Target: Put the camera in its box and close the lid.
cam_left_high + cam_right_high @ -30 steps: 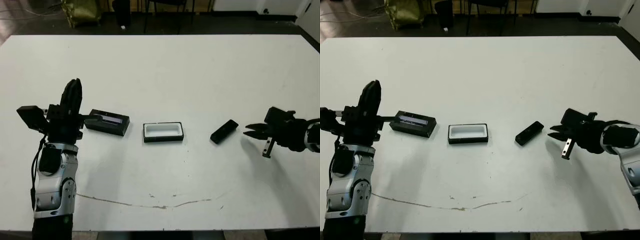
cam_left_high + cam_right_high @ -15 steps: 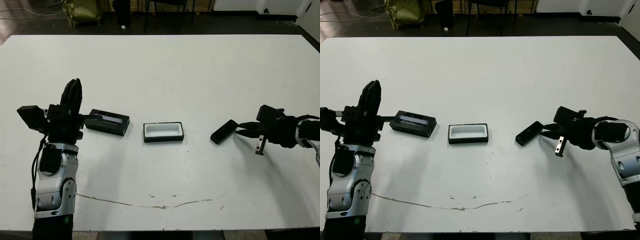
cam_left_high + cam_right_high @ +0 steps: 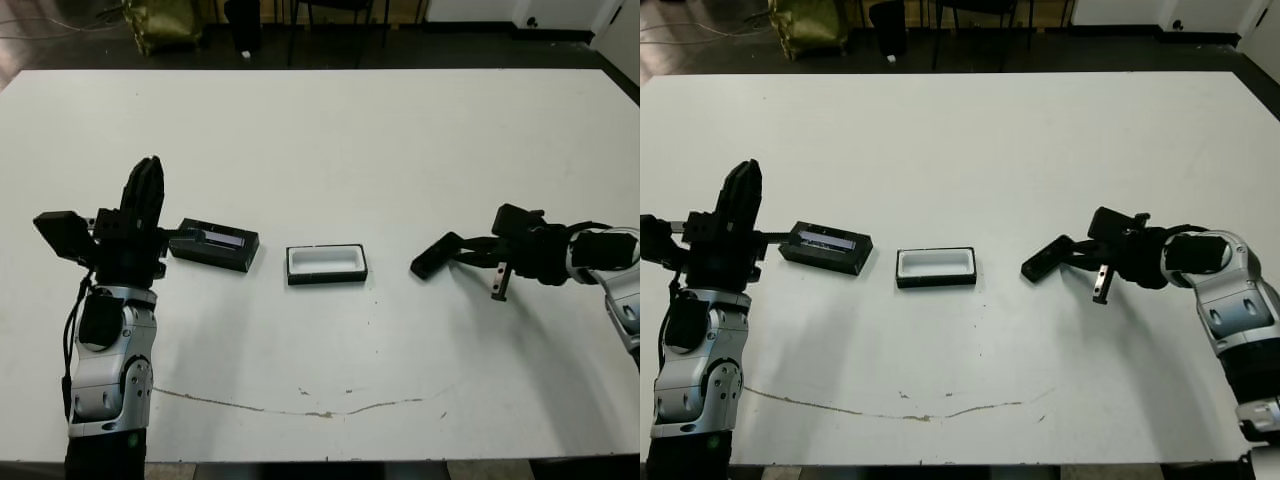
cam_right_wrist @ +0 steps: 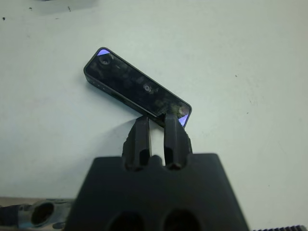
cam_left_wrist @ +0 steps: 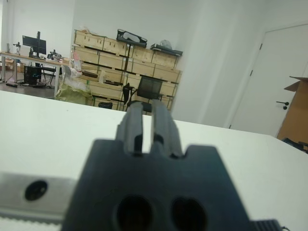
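While the camera [image 3: 438, 254] lies flat on the white desk [image 3: 330, 130] at about four o'clock from the desk's middle, the right gripper [image 3: 466, 252] is reached across to it from three o'clock, low over the surface. In the right wrist view the two black fingers [image 4: 142, 140] are seen side by side with only a narrow slit between them, their tips at the near end of the camera [image 4: 137, 89], one tip laid over its edge. Nothing is seen between the jaws; they are nearly together, and whether the tips actually press on the camera cannot be told. A purplish glint is shown at each end of the camera's glossy top face.

The box [image 3: 327, 264] is set near the desk's middle, slightly toward six o'clock, open side up with its white lining showing, and well apart from the camera at its three o'clock. The lid [image 3: 214, 244] is placed near the box at its nine o'clock, flat, pale strip upward, not touching it.

The left gripper [image 3: 146, 196] is held nearly level just beside the lid's nine o'clock end, fingers pointing to twelve o'clock and tilted slightly up. In the left wrist view its jaws are seen nearly together, a thin gap between them, with nothing held.
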`<action>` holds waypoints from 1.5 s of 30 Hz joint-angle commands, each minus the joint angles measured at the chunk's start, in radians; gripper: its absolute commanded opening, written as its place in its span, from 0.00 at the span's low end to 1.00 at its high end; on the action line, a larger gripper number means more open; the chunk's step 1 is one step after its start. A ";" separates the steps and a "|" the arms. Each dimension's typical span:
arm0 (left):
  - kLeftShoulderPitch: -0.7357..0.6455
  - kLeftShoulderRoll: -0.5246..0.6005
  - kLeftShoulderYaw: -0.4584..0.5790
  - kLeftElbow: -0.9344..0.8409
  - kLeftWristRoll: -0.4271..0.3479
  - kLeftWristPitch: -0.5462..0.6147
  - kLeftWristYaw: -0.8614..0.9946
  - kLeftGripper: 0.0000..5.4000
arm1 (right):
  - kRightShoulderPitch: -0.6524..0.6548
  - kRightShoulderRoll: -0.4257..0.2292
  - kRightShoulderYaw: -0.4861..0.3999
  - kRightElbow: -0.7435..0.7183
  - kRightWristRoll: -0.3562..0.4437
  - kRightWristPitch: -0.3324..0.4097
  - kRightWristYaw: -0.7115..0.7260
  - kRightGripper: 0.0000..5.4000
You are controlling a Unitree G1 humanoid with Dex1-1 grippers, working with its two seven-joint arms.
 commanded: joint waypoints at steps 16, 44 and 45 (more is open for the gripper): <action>0.019 0.009 -0.006 0.008 0.009 0.010 0.007 0.00 | -0.044 0.042 0.050 -0.040 -0.100 0.113 -0.061 0.00; 0.014 0.009 -0.008 0.009 0.011 0.011 0.007 0.00 | 0.051 -0.052 -0.077 -0.203 0.009 0.148 -0.027 0.00; 0.013 0.009 -0.009 0.010 0.012 0.010 0.006 0.00 | 0.052 -0.053 -0.079 -0.194 0.012 0.143 -0.025 0.00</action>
